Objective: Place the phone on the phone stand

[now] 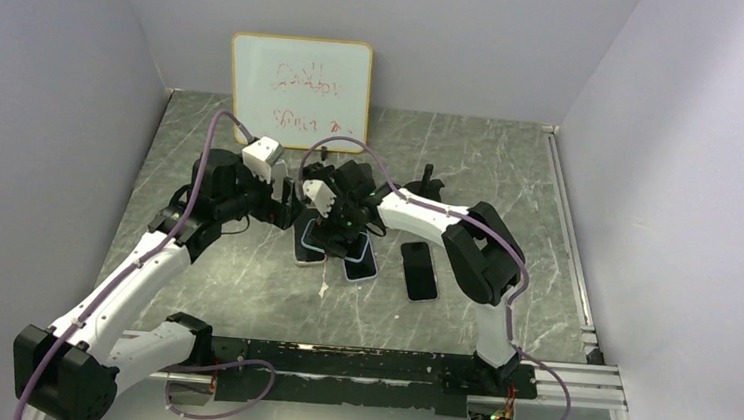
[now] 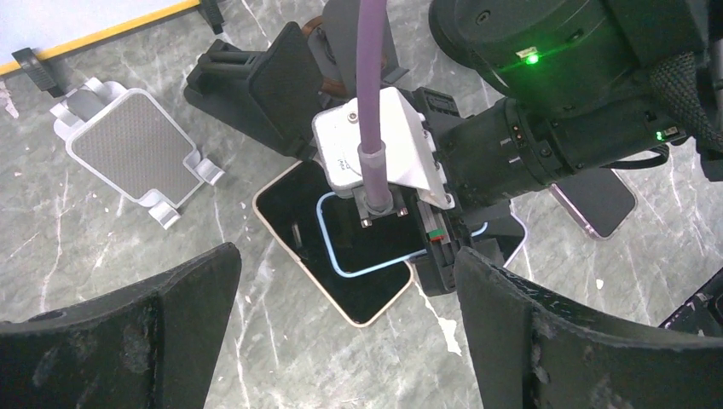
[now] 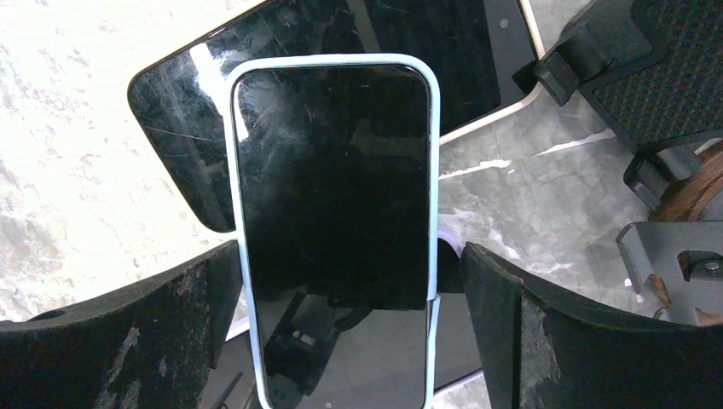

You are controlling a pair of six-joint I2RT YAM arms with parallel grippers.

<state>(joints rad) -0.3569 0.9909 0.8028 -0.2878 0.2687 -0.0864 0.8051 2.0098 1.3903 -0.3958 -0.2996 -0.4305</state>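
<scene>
The right gripper point(image 3: 349, 273) hangs directly over the phone point(image 3: 332, 187), jaws spread wide, flanking its long sides without gripping. The phone lies flat mid-scene, long axis roughly left-to-right, resting across a bigger phone point(image 3: 175, 132). A black stand point(image 2: 277, 85) sits just beyond it on the far side. The left gripper point(image 2: 345, 264), also wide and empty, hovers to the left; the right is nearer.

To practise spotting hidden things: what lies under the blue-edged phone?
A bigger cream-edged phone lies under the blue-edged phone, skewed, its ends showing. Its middle is covered, as is the table beneath.
</scene>
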